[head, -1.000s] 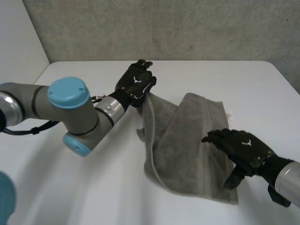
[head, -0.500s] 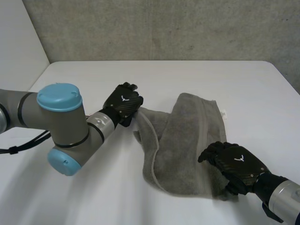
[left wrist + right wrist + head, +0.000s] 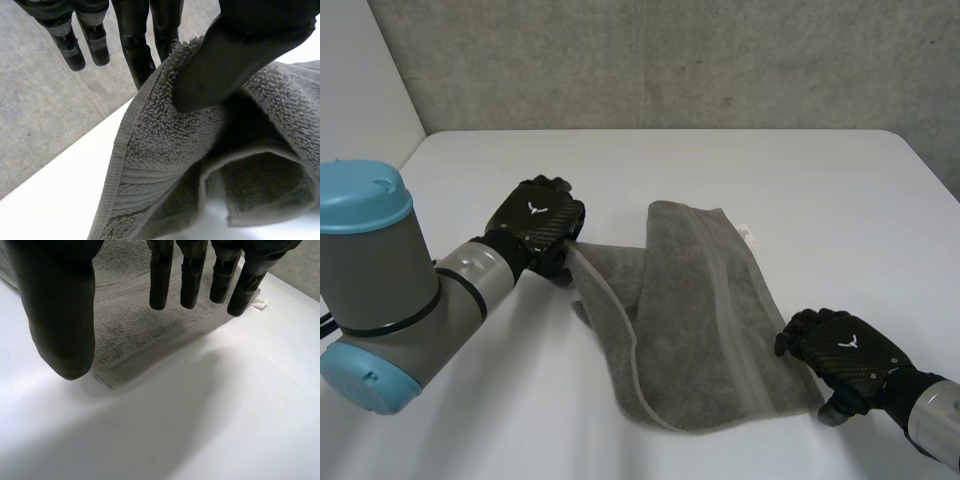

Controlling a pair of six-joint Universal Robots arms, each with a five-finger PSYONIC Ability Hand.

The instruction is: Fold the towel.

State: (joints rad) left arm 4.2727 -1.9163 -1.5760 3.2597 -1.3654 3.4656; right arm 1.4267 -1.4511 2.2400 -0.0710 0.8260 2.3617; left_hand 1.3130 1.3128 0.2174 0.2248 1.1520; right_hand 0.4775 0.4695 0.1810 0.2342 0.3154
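A grey towel (image 3: 690, 310) lies rumpled and partly doubled over in the middle of the white table (image 3: 820, 180). My left hand (image 3: 538, 222) is at the towel's left corner. In the left wrist view its thumb (image 3: 235, 45) pinches the hem of the towel (image 3: 165, 165) against the fingers, and the cloth hangs folded below it. My right hand (image 3: 845, 350) hovers at the towel's near right corner. In the right wrist view its fingers (image 3: 160, 275) and thumb stand apart above the towel's edge (image 3: 130, 325) with nothing between them.
A small white label (image 3: 747, 232) sticks out of the towel's far right edge, also seen past my right hand's fingertips as a label (image 3: 258, 303). A grey wall stands behind the table's far edge.
My left hand has drawn the towel's corner left and nearer, dragging the towel with it. My right hand has come lower at the towel's near right corner.
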